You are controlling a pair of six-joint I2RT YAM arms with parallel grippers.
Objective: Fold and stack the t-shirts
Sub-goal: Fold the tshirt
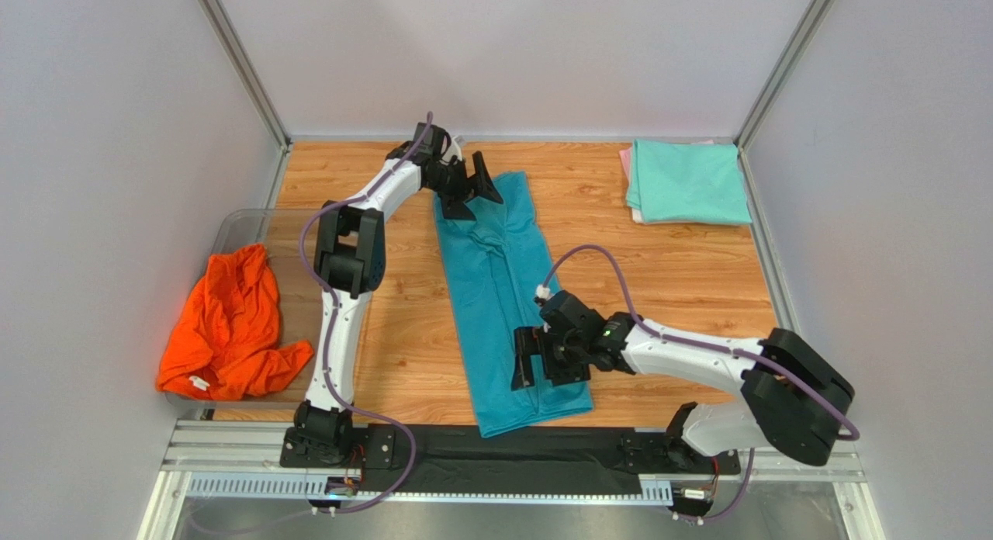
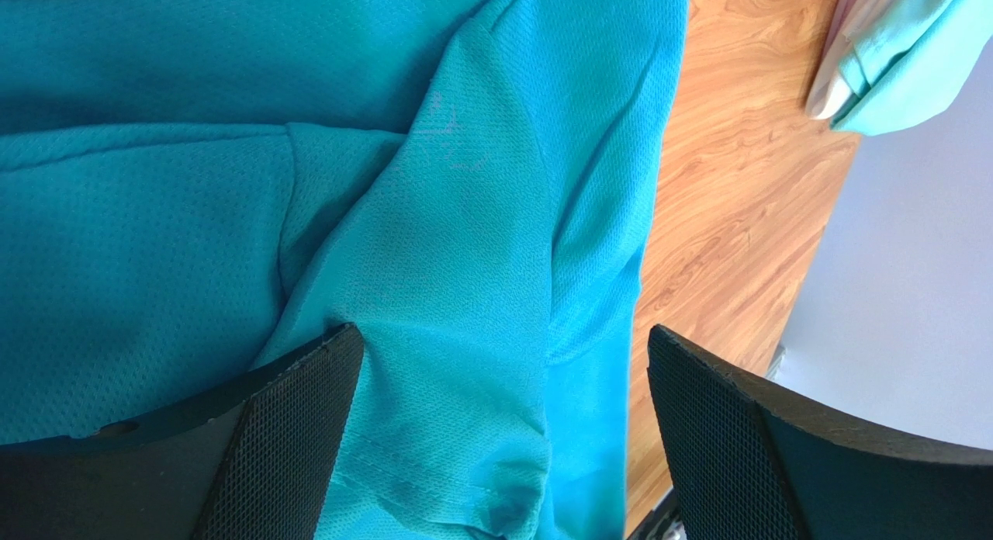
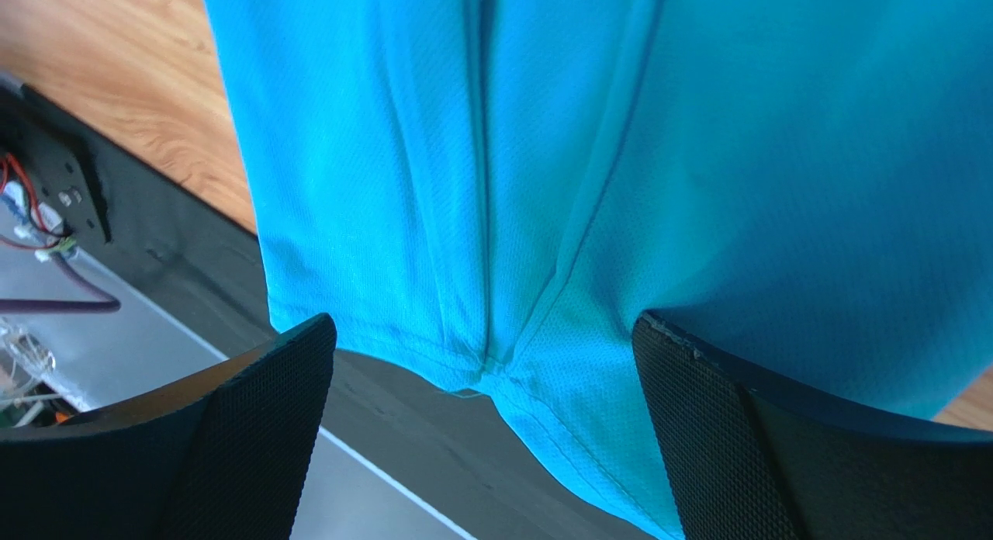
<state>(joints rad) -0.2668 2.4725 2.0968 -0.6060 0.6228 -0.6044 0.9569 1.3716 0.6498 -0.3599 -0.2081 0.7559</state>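
1. Wooden table (image 1: pixel 676 284) is carrying the teal-blue t-shirt (image 1: pixel 504 319), which is lying along its middle as a long narrow strip with both sides folded in; plain grey walls are closing round it.
2. Left gripper (image 1: pixel 476 189) is pressing on the far, sleeve end of the teal-blue t-shirt, jaws standing wide apart and holding nothing; the left wrist view is showing a folded-in sleeve lying between its fingers (image 2: pixel 291 435).
3. Right gripper (image 1: pixel 534 363) is pressing on the near hem end of that shirt, jaws likewise spread and empty; the hem is lying between its fingers (image 3: pixel 245 435).
4. Judging by this, the crosswise fold is coming up; whichever claw is lifting should be pinching every layer at its end, not just the top one, or the side folds are likely going to spill open; the other should be pinning its end so the soft strip is not sliding.
5. Bright orange t-shirt (image 1: pixel 227 325) is lying crumpled well left of the teal-blue one, partly in a clear tub (image 1: pixel 239 220); the mint green t-shirt (image 1: pixel 690 182) is sitting folded on the pale pink t-shirt (image 1: pixel 627 168), far right of it; the finished fold is probably belonging there.
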